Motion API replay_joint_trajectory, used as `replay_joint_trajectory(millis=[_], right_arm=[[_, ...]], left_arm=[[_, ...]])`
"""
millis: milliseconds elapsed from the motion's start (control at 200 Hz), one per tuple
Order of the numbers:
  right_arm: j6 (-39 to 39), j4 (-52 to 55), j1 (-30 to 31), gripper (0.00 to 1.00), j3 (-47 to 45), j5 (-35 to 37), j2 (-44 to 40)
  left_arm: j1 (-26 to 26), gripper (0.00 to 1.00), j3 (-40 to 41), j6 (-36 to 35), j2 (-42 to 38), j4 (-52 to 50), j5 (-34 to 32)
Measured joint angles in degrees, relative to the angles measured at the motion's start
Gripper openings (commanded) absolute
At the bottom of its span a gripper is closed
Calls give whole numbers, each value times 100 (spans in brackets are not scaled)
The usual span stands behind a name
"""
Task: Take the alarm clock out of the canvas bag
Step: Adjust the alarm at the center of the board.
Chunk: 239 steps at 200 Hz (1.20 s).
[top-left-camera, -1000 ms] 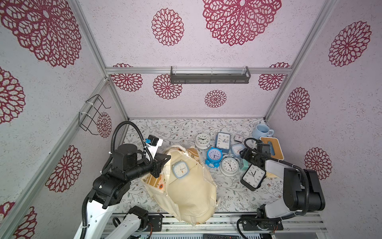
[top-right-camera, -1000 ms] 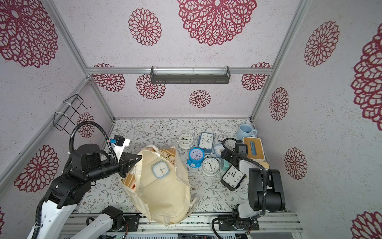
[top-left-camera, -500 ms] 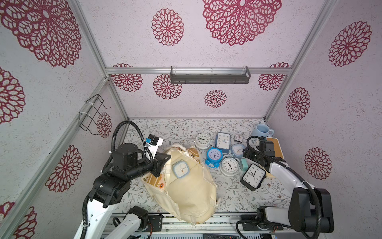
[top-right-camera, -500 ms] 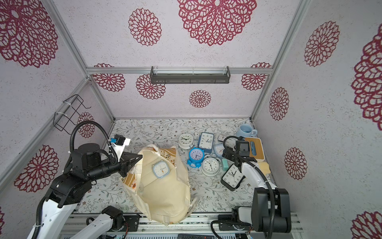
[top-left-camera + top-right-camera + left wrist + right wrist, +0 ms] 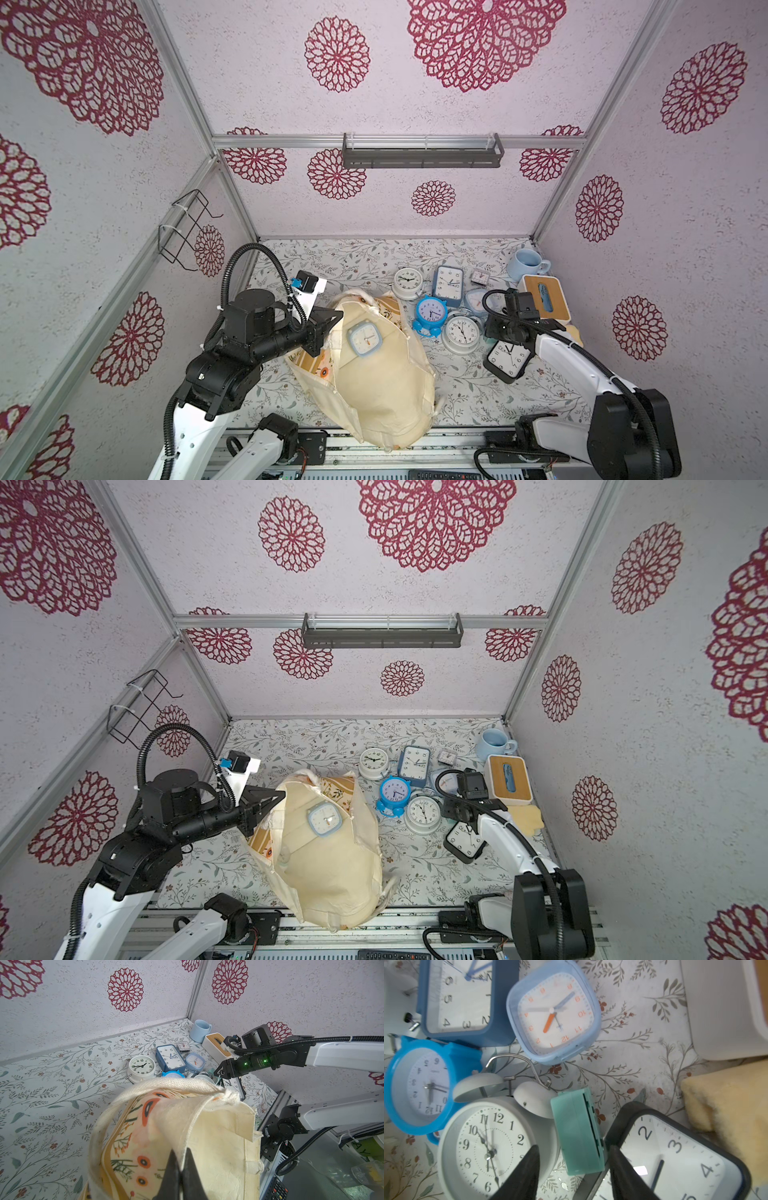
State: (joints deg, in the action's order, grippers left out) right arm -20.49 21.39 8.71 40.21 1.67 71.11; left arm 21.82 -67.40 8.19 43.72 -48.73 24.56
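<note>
Alarm clock (image 5: 363, 338), pale blue and square, lies face up on the cream cloth of the large cream canvas bag (image 5: 382, 386), which slumps on the floral desk (image 5: 332, 257). The left claw (image 5: 180, 1154) is pressed together on the bag's rim. The right claw (image 5: 573, 1147) stands spread over a small teal clock (image 5: 577, 1126), well apart from the bag.

My two top views sit high out front, staring down at the whole scene, pretty much identical. Left wrist cam peers over the canvas bag (image 5: 207, 1126) toward the clock pile (image 5: 169, 1059), right wrist cam hangs real close above those same clocks
</note>
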Motion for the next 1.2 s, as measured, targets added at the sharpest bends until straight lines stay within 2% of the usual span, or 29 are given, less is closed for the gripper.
replay_joint_trajectory(millis=[195, 440, 745, 796, 846, 931, 1196], right_arm=[[149, -4, 55, 42, 44, 61, 570], [308, -28, 66, 28, 223, 164, 671], [595, -83, -83, 29, 463, -118, 946], [588, -166, -223, 33, 420, -343, 944], [542, -258, -382, 42, 358, -570, 944], [498, -352, -634, 52, 264, -844, 944], [262, -389, -857, 76, 282, -922, 1049]], left_arm=[[0, 0, 0, 0, -37, 0, -15], [0, 0, 0, 0, -24, 4, -22], [-2, 0, 0, 0, -17, 9, -22], [0, 0, 0, 0, -7, 11, -22], [0, 0, 0, 0, 20, 39, -17], [0, 0, 0, 2, 96, 107, -11], [-2, 0, 0, 48, 166, 179, 13]])
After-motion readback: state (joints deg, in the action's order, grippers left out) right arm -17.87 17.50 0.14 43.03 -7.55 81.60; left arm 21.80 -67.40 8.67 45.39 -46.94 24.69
